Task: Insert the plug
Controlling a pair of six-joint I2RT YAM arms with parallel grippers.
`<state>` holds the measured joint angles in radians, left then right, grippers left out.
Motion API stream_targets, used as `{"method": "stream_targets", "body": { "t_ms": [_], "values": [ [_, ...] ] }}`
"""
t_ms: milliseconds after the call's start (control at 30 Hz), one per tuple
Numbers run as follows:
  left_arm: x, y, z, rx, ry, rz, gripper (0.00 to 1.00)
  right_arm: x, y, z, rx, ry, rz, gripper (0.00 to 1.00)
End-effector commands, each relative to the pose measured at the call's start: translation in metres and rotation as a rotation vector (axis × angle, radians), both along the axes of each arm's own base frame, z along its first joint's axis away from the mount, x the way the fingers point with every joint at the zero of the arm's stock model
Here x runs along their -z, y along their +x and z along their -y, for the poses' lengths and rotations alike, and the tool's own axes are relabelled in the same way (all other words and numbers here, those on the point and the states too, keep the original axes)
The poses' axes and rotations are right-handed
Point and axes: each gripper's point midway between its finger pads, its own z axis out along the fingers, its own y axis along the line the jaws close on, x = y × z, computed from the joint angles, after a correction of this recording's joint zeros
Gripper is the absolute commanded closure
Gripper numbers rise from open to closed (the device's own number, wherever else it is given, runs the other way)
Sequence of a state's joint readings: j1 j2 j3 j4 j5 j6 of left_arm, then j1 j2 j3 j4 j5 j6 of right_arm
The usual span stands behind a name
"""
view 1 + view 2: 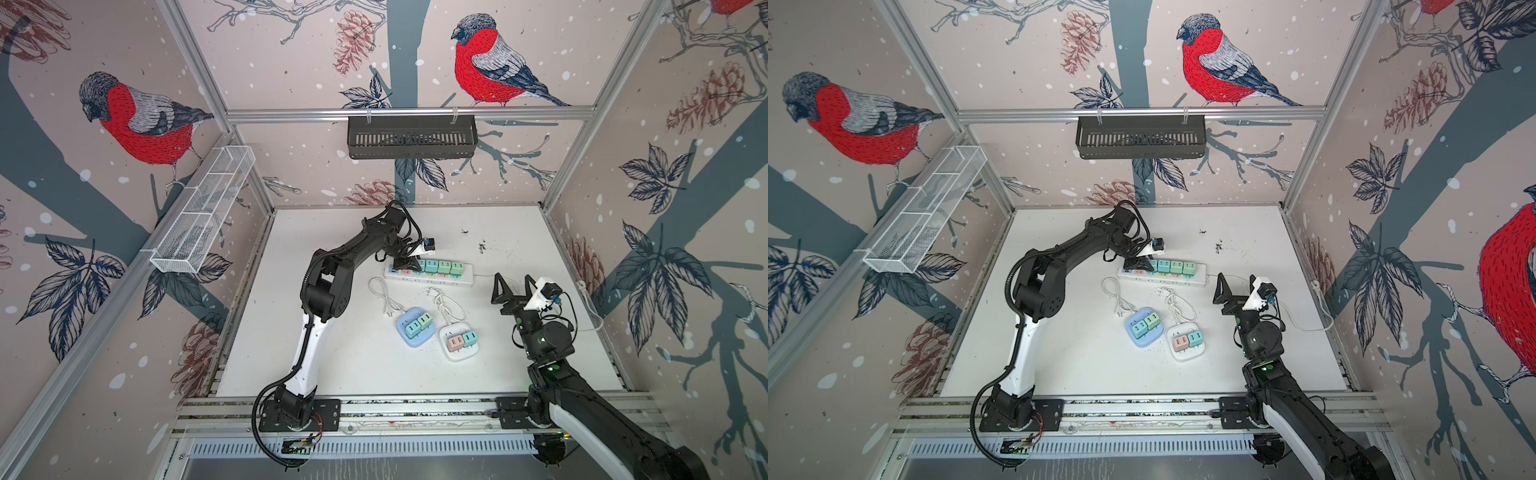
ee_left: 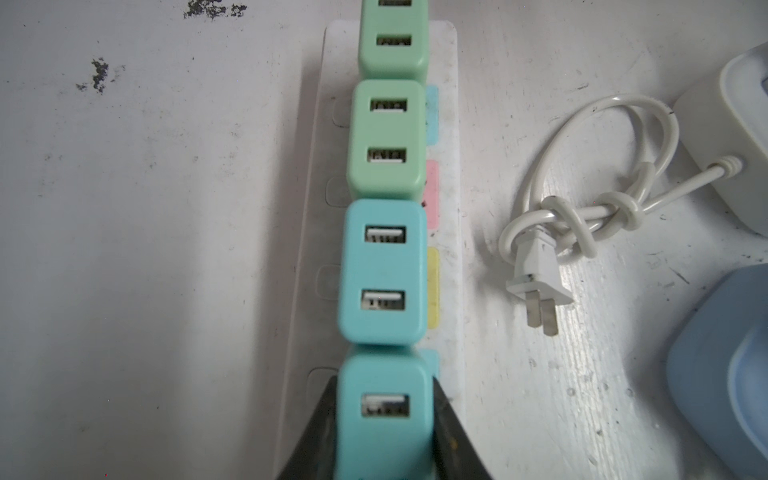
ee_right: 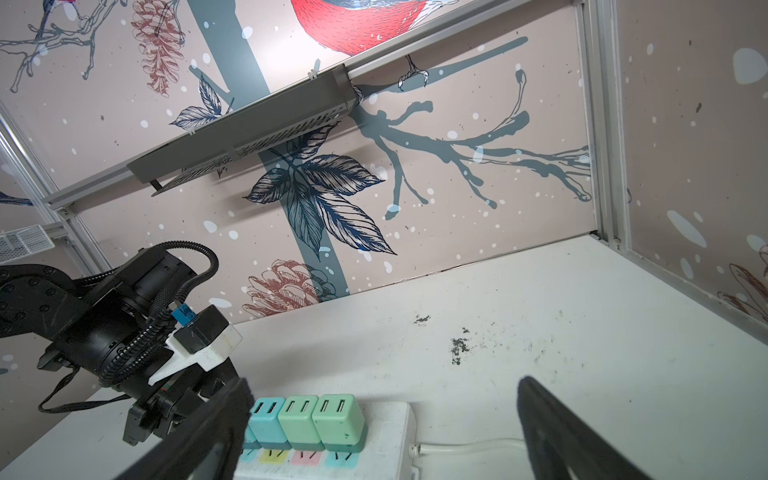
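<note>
Plug (image 2: 384, 415) within left pincer (image 2: 383, 379) — bare table (image 2: 166, 249) beside

The left arm (image 1: 328, 286) and right arm (image 1: 548, 340) are black with white lower links. A ribbed black cable (image 1: 254, 415) runs along the left one. Left hand (image 1: 406, 262) and right hand (image 1: 512, 277) have black wedge fingers (image 1: 498, 289).

Cell's lit bright and even from overhead, so the table (image 1: 357, 365) only gets a soft shadow under the left arm (image 1: 328, 266). Both top views are wide-angle, and the frame posts (image 1: 199, 66) splay at the edges. In the left wrist view the table is dim on one side and has shiny glare by the white cord (image 2: 582, 212). In the right wrist view the right end effector (image 3: 386, 384) is two separate dark fingers up close.
</note>
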<state>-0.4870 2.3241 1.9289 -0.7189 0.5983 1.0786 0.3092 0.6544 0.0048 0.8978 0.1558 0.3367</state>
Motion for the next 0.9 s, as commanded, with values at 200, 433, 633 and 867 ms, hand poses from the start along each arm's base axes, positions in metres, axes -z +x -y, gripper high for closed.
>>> {"method": "stream_targets", "body": {
  "t_ms": [200,433,633,867],
  "values": [
    [-0.109,0.0,-0.002,-0.138,-0.162,0.167,0.01,0.039,-0.008,0.004,0.0,-0.013,-0.066,0.01],
    [-0.243,-0.028,-0.065,-0.584,-0.533,0.466,0.01,0.04,-0.005,0.008,0.005,0.002,-0.077,0.0],
    [-0.254,-0.073,-0.202,-1.241,-0.821,0.661,0.01,0.04,-0.01,0.025,0.058,0.065,-0.064,0.01],
    [-0.198,-0.101,-0.274,-1.493,-0.802,0.754,0.01,0.023,-0.01,0.073,0.315,0.116,-0.088,0.01]
  ]
}}
